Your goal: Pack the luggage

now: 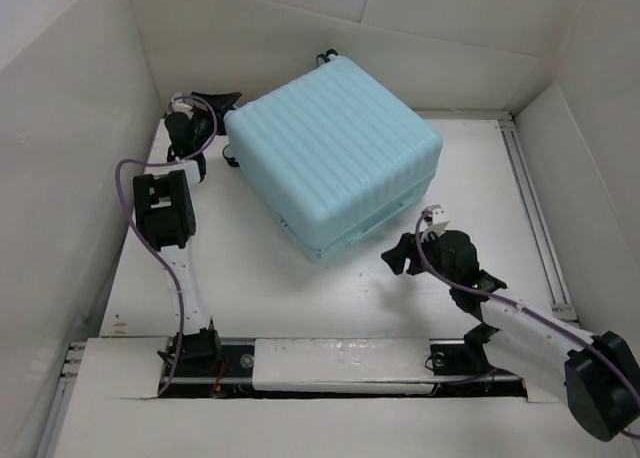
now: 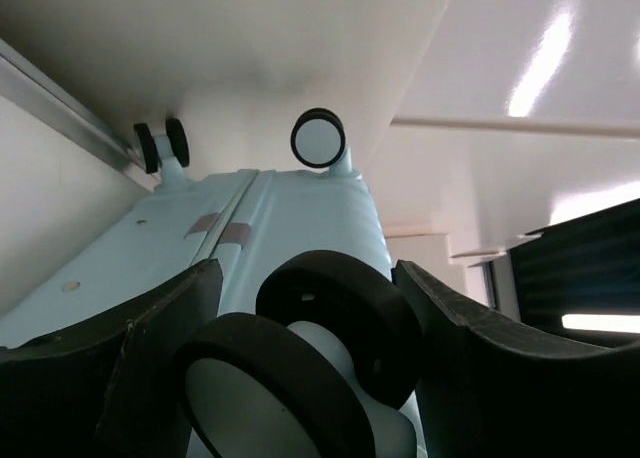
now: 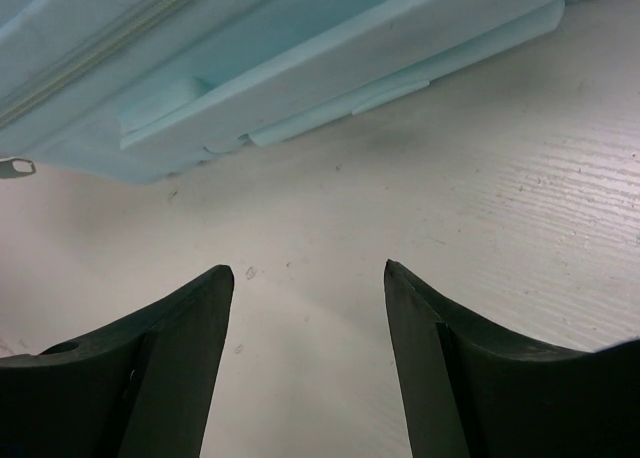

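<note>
The luggage [image 1: 335, 148] is a pale aqua ribbed hard-shell suitcase, lying shut and flat at the back middle of the table. My left gripper [image 1: 213, 108] is at its far-left corner. In the left wrist view the left gripper [image 2: 308, 268] is open wide, with a black-and-white double caster wheel [image 2: 340, 318] filling the space between the fingers. The suitcase's end [image 2: 280, 218] runs away beyond it. My right gripper [image 1: 402, 254] is open and empty just off the suitcase's near-right edge. In the right wrist view it [image 3: 308, 270] hovers over bare table, with the suitcase's side [image 3: 250, 68] ahead.
White walls enclose the table [image 1: 330, 298] on the left, back and right. Two more caster wheels [image 2: 318, 138] [image 2: 160, 145] stand at the suitcase's far end next to the back wall. A metal rail [image 1: 535, 218] runs along the table's right side. A zipper pull [image 3: 15, 165] sticks out at the suitcase's seam.
</note>
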You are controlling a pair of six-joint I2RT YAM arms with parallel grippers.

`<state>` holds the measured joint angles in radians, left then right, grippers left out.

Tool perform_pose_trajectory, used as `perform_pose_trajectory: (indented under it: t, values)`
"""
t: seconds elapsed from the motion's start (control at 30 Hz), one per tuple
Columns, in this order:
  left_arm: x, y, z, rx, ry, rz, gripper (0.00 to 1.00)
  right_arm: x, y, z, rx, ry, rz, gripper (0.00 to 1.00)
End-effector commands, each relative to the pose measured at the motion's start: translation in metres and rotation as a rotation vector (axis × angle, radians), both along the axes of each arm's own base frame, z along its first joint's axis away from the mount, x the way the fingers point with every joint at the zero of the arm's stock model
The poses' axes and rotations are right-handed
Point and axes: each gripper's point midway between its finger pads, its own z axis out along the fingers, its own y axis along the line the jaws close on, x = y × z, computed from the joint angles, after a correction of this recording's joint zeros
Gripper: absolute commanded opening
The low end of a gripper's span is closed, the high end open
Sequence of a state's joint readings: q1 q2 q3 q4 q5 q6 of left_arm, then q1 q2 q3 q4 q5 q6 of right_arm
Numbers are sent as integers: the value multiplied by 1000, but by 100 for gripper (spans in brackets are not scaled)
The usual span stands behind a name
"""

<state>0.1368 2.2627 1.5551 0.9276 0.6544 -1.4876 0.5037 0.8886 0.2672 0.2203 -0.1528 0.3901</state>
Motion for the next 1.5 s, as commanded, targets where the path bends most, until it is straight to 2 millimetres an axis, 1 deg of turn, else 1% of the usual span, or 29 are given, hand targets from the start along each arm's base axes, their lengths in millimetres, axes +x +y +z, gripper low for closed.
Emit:
perform_pose_trajectory:
  t: [0.0,0.03,0.07,0.1,0.13,0.17,0.2,0.23,0.27,0.3,0.33,0.37,0.4,0.43,0.5,0.53,0.6,0.63,0.67,0.73,0.77,0.83,0.87,0.9,1.0,1.1,1.23,1.3,1.47]
  values:
    - [-24,-7,36,-29,-96,-46,13,18,8,23,36,-68,-18,68]
    - [-33,-7,36,-22,-87,-35,0,24,14,30,48,-78,-4,68]
    - [-37,-7,51,-18,-114,-35,0,25,19,38,60,-99,6,68]
    - [-48,-9,34,-18,-68,-34,0,28,23,34,55,-82,17,68]
    - [-54,-9,31,-3,-64,-22,0,32,26,36,51,-89,29,68]
    - [-67,-4,47,11,-97,-9,0,37,35,50,63,-111,65,68]
    - [-75,3,44,17,-88,7,0,44,40,47,49,-101,78,66]
    - [-89,5,19,6,-17,16,0,50,45,51,35,-117,95,65]
    - [-99,4,19,17,-30,17,0,56,50,58,33,-130,107,65]
    - [-114,7,31,34,-56,21,0,70,59,82,48,-178,121,65]
    - [-128,10,12,24,-2,31,0,79,64,80,31,-169,125,65]
    - [-139,11,11,33,-8,31,0,89,64,87,33,-174,114,65]
    - [-153,7,25,41,-41,22,0,107,66,112,41,-220,100,66]
    - [-162,8,24,52,-44,23,0,116,66,103,20,-178,92,68]
    - [-183,8,12,46,-9,25,0,130,61,110,17,-162,81,70]
    - [-195,10,25,63,-48,30,0,129,62,113,9,-136,90,70]
    - [-208,14,13,74,-2,40,0,118,55,117,-11,-140,71,70]
    - [-214,21,27,93,-36,56,0,108,40,95,-42,-106,14,70]
    - [-218,20,27,101,-32,56,0,93,33,109,-18,-147,0,69]
    - [-224,24,31,129,-35,65,0,72,22,99,-6,-139,-32,66]
    - [-230,27,43,150,-61,80,0,57,10,71,-27,-96,-57,63]
    - [-235,26,47,190,-61,81,0,34,9,75,25,-123,-44,58]
    - [-238,26,63,208,-97,96,0,23,5,55,6,-97,-41,53]
    - [-240,25,64,216,-98,97,0,16,5,56,24,-106,-35,40]
    - [-239,27,72,218,-103,107,0,5,14,47,45,-144,19,24]
    - [-239,25,65,214,-91,93,0,-7,34,50,72,-208,157,29]
    - [-245,29,47,224,-58,119,0,0,43,52,67,-270,175,55]
    - [-249,32,31,213,-20,126,0,6,45,49,43,-297,184,57]
    - [-255,36,24,215,-23,138,0,15,59,58,29,-338,241,58]
